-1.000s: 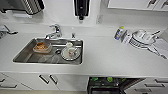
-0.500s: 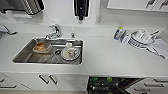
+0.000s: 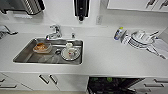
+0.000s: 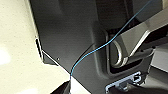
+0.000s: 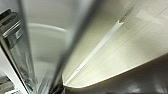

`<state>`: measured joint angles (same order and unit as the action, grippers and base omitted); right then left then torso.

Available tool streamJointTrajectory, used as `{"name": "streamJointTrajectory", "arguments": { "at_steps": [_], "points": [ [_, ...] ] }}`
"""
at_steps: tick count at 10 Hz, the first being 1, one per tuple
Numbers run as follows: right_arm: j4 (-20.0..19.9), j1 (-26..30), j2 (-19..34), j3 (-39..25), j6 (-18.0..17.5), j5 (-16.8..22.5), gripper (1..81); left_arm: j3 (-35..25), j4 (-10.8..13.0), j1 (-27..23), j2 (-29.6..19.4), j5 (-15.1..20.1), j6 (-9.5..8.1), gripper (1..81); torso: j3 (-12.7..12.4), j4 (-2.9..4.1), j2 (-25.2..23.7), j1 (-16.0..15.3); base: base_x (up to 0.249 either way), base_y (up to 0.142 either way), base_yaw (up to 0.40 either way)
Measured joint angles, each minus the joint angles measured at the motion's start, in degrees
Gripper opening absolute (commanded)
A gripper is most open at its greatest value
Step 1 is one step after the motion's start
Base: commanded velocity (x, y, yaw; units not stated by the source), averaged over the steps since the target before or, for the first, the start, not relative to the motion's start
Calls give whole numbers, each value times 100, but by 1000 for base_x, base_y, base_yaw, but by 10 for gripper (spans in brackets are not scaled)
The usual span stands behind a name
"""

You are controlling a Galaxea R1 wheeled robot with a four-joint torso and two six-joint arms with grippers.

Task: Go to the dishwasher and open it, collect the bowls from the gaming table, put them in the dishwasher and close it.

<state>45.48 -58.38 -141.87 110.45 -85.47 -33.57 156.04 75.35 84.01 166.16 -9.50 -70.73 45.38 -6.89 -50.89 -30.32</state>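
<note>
Facing the white counter (image 3: 105, 57) square-on, you've got the sink (image 3: 30, 56) w/ dishes at centre-left of the head frame, a faucet (image 3: 53, 33) behind it, and a rack of plates (image 3: 140, 40) at upper right beside a small bottle (image 3: 118, 33). The dishwasher (image 3: 112, 85) sits at the lower edge, right of centre, under the counter lip: it reads as a dark opening w/ bits of green inside, so I'd judge the door already down, though that part is blurred and I can't be sure. White cabinet doors w/ bar handles (image 3: 47, 78) flank it on the left. Key relation: the dishwasher lies low and slightly right of your centreline, its width running left-right along the cabinet front, so the right arm is prob. the nearer one for any reach there. The left wrist cam has dark robot body and a thin blue cable (image 4: 110, 42) over pale floor; the right wrist cam has pale floor and blurred metal. Claw state on either side: can't tell, fingers aren't readable. No gaming table in front of you here.
</note>
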Motion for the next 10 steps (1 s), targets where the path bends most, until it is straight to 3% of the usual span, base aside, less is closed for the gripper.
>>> {"name": "streamJointTrajectory", "arguments": {
  "at_steps": [1,2,4,5,8,9,10],
  "points": [
    [-12,124,234,-122,-100,-115,811,2,-2,0,-2,10,0,811,0,0,0,0,0,0,0],
    [-390,229,469,-88,-411,56,811,2,0,1,2,7,1,811,-2,0,0,0,0,0,0],
    [-886,800,841,133,-343,207,811,2,0,12,2,5,1,811,-2,2,0,-5,0,0,0],
    [-1090,1079,813,138,-400,23,811,2,-2,12,2,10,1,811,-2,2,0,-9,0,0,0],
    [-950,1012,916,-41,-384,-333,811,2,-2,12,2,7,1,811,-2,6,2,-13,0,0,0],
    [-624,701,933,60,-345,332,811,2,-2,15,5,10,1,811,-2,9,2,-13,0,0,0],
    [-445,160,952,243,-350,588,811,2,-2,12,7,10,1,811,0,9,2,-18,0,0,0]
  ]
}}
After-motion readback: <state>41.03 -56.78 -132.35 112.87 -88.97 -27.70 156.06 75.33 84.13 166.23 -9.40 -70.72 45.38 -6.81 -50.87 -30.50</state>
